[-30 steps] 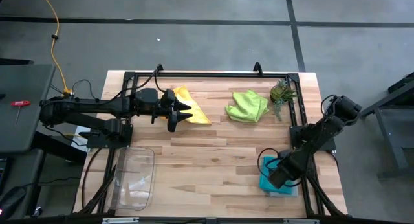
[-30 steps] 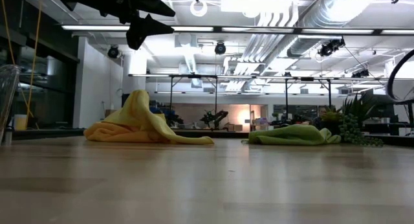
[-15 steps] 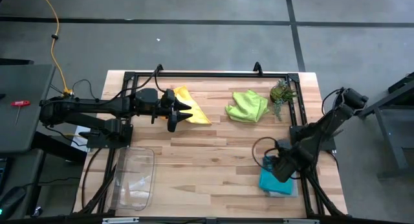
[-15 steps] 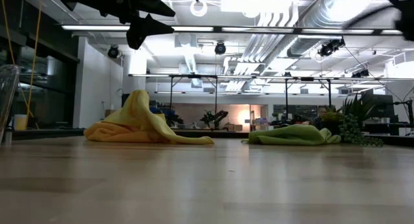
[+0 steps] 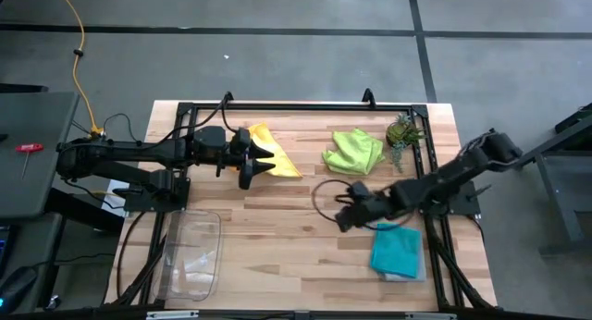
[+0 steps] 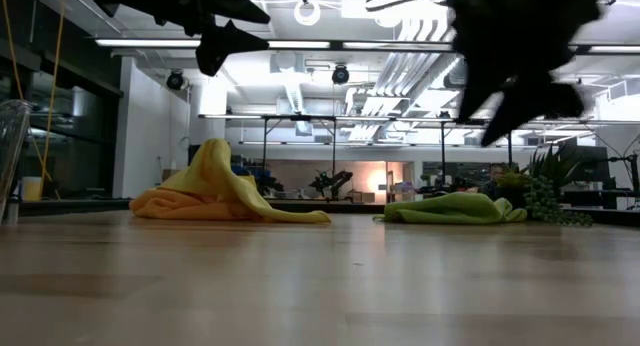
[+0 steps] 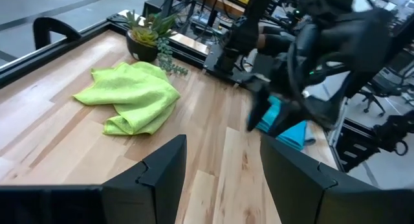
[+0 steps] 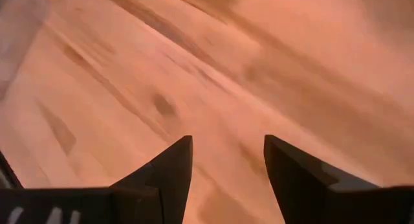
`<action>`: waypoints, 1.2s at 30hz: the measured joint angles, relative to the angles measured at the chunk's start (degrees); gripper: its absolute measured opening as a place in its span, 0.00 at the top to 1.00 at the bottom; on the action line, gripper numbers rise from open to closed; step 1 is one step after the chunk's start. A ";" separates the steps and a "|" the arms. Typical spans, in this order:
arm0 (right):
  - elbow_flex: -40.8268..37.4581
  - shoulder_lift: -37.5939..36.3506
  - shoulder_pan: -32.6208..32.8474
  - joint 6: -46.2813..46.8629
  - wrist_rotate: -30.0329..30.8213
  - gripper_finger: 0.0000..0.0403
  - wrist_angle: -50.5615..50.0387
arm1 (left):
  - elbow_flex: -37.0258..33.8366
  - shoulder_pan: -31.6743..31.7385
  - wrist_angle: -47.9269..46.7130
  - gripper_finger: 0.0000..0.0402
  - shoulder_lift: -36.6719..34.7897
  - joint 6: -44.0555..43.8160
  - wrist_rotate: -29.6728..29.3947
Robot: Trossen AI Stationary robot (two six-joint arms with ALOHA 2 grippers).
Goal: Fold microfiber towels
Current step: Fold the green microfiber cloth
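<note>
A crumpled yellow towel [image 5: 277, 155] lies in a heap at the far left of the table [image 5: 296, 229], also seen in the low view [image 6: 215, 194]. My left gripper [image 5: 263, 161] hangs open well above it [image 6: 228, 38], touching nothing. A crumpled lime green towel [image 5: 353, 151] lies at the far right [image 7: 129, 98]. A folded teal towel [image 5: 398, 251] lies flat near the table's right front corner. My right gripper [image 5: 342, 215] hovers open over bare wood at mid-table [image 8: 226, 175], left of the teal towel.
A small spiky plant [image 5: 402, 132] stands at the far right corner beside the lime towel. A clear plastic tray [image 5: 192, 255] sits at the near left. A black frame [image 5: 424, 172] runs around the table's edges. Bare wood lies between the towels.
My right gripper has swung from over the teal towel at the near right corner toward the table's middle, rising a little and turning at the wrist. The teal towel stays folded where it was.
</note>
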 joint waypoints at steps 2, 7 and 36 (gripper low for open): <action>0.00 2.21 -4.07 -8.23 -3.26 0.55 6.38 | 0.00 0.00 0.04 0.54 0.00 0.03 0.88; -0.02 5.71 -14.11 -25.00 -11.84 0.55 22.35 | 0.99 0.09 0.34 0.54 -2.07 0.58 4.36; 8.85 7.16 -49.90 -31.05 -8.29 0.55 -4.81 | 1.77 0.04 -0.11 0.54 -9.24 0.40 -2.03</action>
